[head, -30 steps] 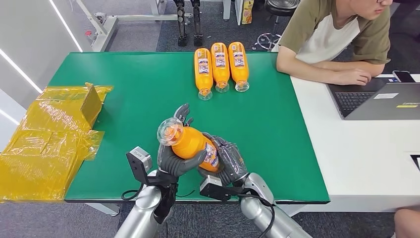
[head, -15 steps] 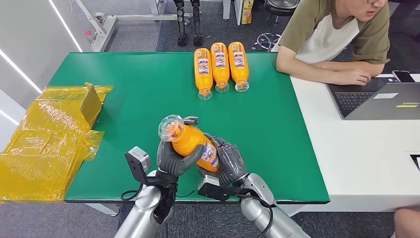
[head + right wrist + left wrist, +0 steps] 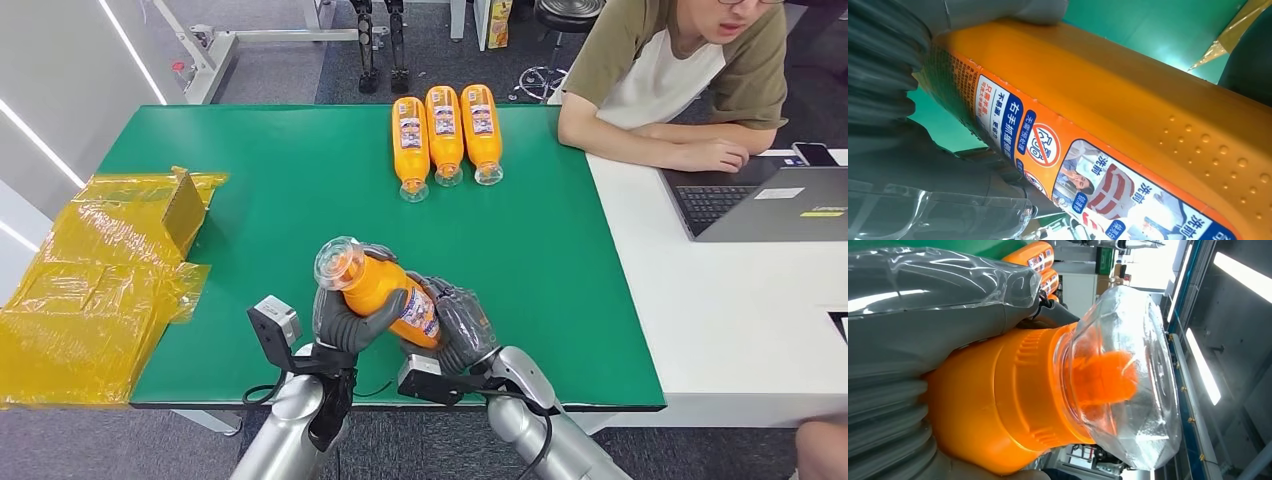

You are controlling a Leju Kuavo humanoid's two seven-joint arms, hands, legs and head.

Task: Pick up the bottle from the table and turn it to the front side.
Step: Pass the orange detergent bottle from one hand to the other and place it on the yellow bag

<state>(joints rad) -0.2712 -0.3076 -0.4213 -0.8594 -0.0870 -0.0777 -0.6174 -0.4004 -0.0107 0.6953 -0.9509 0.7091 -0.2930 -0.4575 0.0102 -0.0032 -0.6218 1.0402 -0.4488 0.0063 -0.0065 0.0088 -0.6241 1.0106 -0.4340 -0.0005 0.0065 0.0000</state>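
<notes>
- A green table (image 3: 250,190) is seen, with a white table (image 3: 700,300) set against its right edge.
- Three orange bottles (image 3: 444,133) are laid side by side at its far edge.
- Yellow wrapped packages (image 3: 95,280) are placed well left of those bottles, overhanging the left edge.
- A laptop (image 3: 765,200) is set on the white table, right of the bottles.

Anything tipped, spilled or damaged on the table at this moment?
Nothing stands out. The held bottle is capped and intact between the left hand and right hand. The three bottles lie in a neat row; no spill shows.
</notes>
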